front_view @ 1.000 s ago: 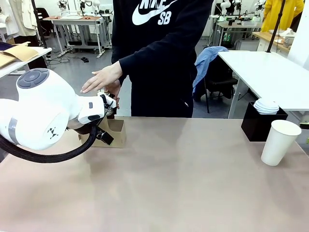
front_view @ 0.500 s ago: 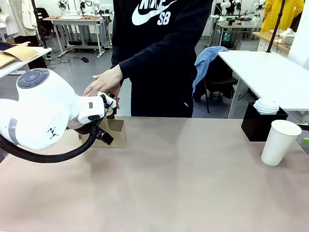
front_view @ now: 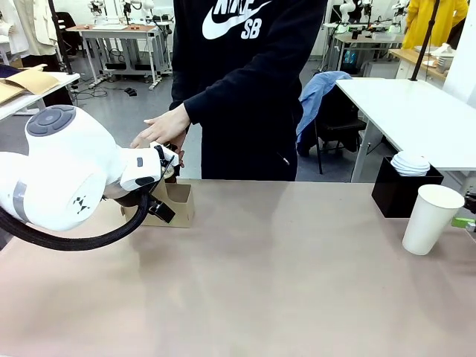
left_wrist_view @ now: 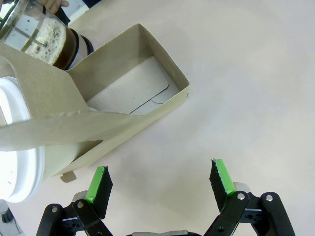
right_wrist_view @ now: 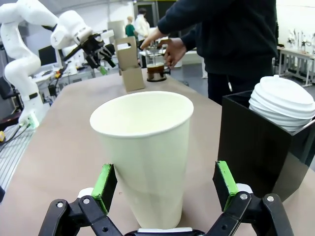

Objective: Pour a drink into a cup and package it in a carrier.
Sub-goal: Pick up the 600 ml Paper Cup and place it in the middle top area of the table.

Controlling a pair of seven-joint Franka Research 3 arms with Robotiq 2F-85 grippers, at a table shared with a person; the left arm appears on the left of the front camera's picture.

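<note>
The white paper cup (front_view: 431,218) stands open-topped at the table's right end. My right gripper (right_wrist_view: 164,183) is open, and the cup (right_wrist_view: 147,147) rises just ahead between its green pads; a tip of it shows at the picture's edge (front_view: 468,220). The brown cardboard carrier (front_view: 175,205) sits far left. My left gripper (left_wrist_view: 160,178) hangs open above the table beside the carrier (left_wrist_view: 123,98), holding nothing. The glass press jug (left_wrist_view: 44,34) with the dark drink stands behind the carrier, and the person's hands rest on the jug (right_wrist_view: 156,66).
A black box (front_view: 398,195) topped with a stack of white lids (front_view: 410,162) stands just behind the cup. A white round lid (left_wrist_view: 17,147) shows beside the carrier's handle. The person's hand (front_view: 160,128) is behind my left arm (front_view: 67,175).
The person's raised hand has dropped towards the jug behind the left arm. A green pad of the right gripper has edged in at the right, nearer the cup.
</note>
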